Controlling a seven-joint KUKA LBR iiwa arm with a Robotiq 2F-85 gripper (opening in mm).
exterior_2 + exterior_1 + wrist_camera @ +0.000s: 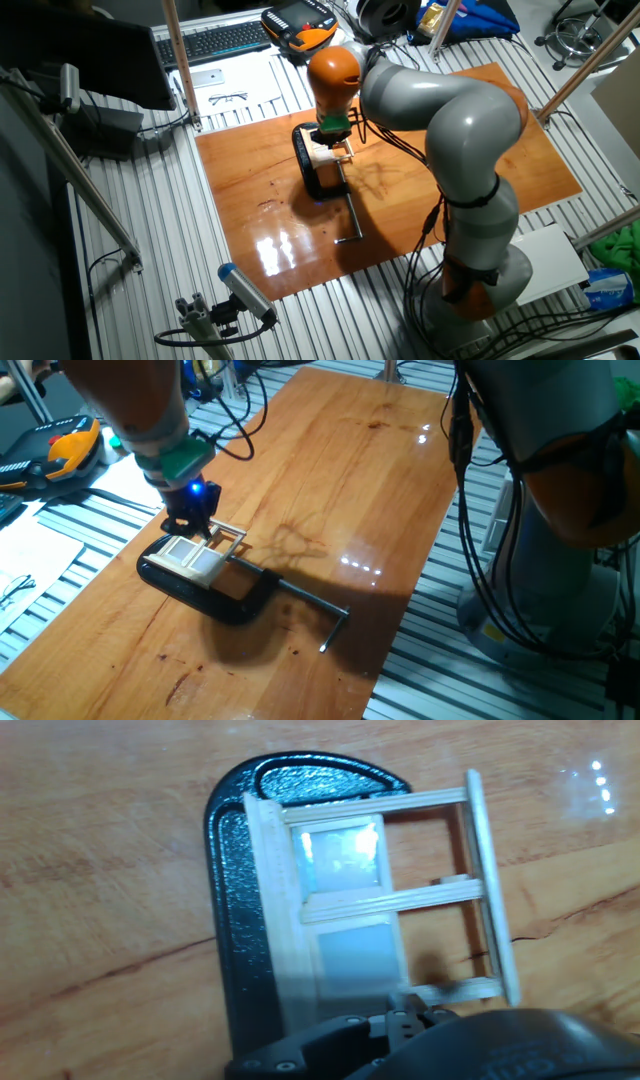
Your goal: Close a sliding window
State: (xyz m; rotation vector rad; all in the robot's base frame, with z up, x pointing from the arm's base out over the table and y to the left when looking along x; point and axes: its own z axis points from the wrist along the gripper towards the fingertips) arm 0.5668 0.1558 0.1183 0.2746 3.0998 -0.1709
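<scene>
The sliding window (345, 910) is a small pale wood frame lying flat on the table, held in a black C-clamp (235, 920). Its glazed sash sits at the clamp side; the rest of the frame (480, 890) is bare rails with wood showing through. My gripper (410, 1015) is at the bottom of the hand view, fingers close together with nothing between them, right at the sash's near corner. In one fixed view my gripper (190, 522) stands low over the far end of the window (200, 558). The other fixed view shows the window (328, 152) under the hand.
The clamp's steel screw rod (312, 600) sticks out to the right and ends in a crossbar (335, 632). The wooden board (350, 480) lies on a slatted metal bench. A pendant (65, 450) and papers lie off the board at left. The arm's base (480, 270) stands beside the board.
</scene>
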